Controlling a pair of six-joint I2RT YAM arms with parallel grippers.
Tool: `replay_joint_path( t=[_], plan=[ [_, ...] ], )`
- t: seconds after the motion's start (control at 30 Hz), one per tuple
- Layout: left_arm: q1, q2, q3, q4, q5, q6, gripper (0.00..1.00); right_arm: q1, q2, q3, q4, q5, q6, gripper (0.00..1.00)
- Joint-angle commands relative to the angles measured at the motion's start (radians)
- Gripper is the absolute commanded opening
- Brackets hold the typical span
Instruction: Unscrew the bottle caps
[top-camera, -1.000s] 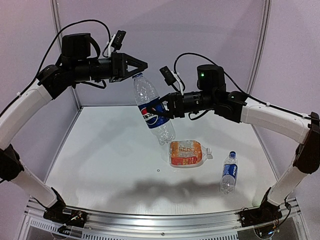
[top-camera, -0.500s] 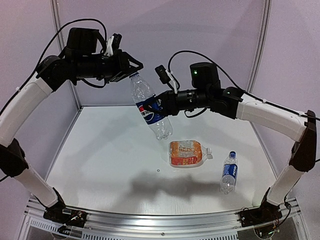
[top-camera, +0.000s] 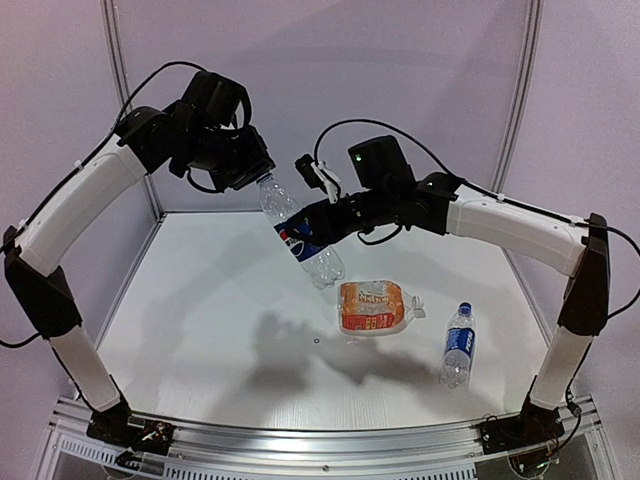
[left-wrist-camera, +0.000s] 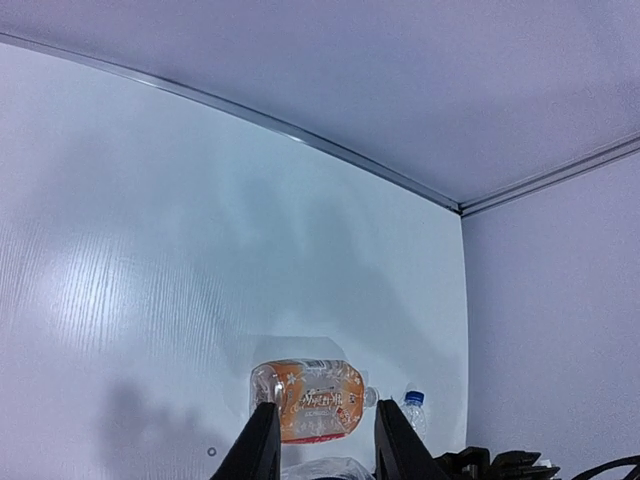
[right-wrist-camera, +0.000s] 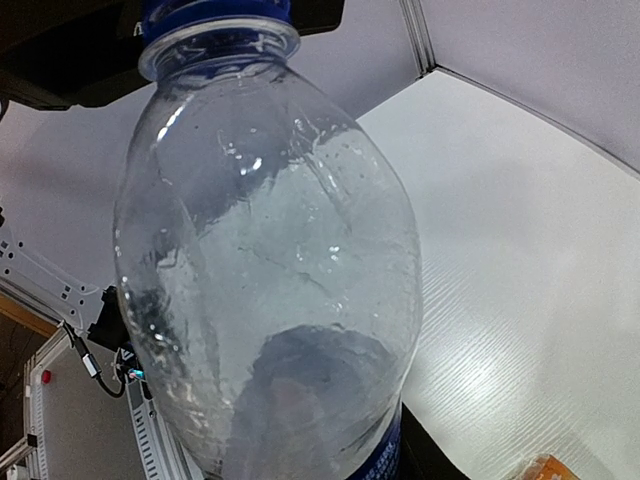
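The right gripper (top-camera: 318, 222) clamps the tilted bottle (top-camera: 285, 205) at its label, high over the table (top-camera: 200, 320) — bracing it so the left gripper (top-camera: 262, 178), still open at the blue cap (right-wrist-camera: 215, 10), can twist. 2 others lie waiting — the orange-labelled bottle (top-camera: 375, 307) and the slim blue-labelled bottle (top-camera: 458, 345).

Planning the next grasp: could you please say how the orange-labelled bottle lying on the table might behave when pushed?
The orange-labelled bottle looks empty, so probably light. Lying on its side, it may roll. Its clear plastic likely dents when squeezed.
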Motion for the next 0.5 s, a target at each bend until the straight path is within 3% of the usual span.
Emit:
replay_joint_path(
  t=[0.0, 0.1, 0.27, 0.47],
  plan=[
    [-0.023, -0.007, 0.024, -0.039, 0.08, -0.036, 0.25, -0.011, -0.001, -0.014, 0.006, 0.077, 0.013, 0.36],
    [-0.021, -0.012, 0.026, 0.009, 0.108, -0.024, 0.37, -0.01, -0.019, -0.044, 0.018, 0.067, 0.004, 0.36],
    [-0.01, -0.048, 0.021, 0.056, 0.139, -0.005, 0.66, -0.011, -0.046, -0.076, 0.035, 0.068, -0.003, 0.36],
    [0.023, -0.152, -0.061, 0.097, 0.159, 0.041, 0.71, -0.01, -0.061, -0.086, 0.04, 0.078, -0.007, 0.35]
  ],
)
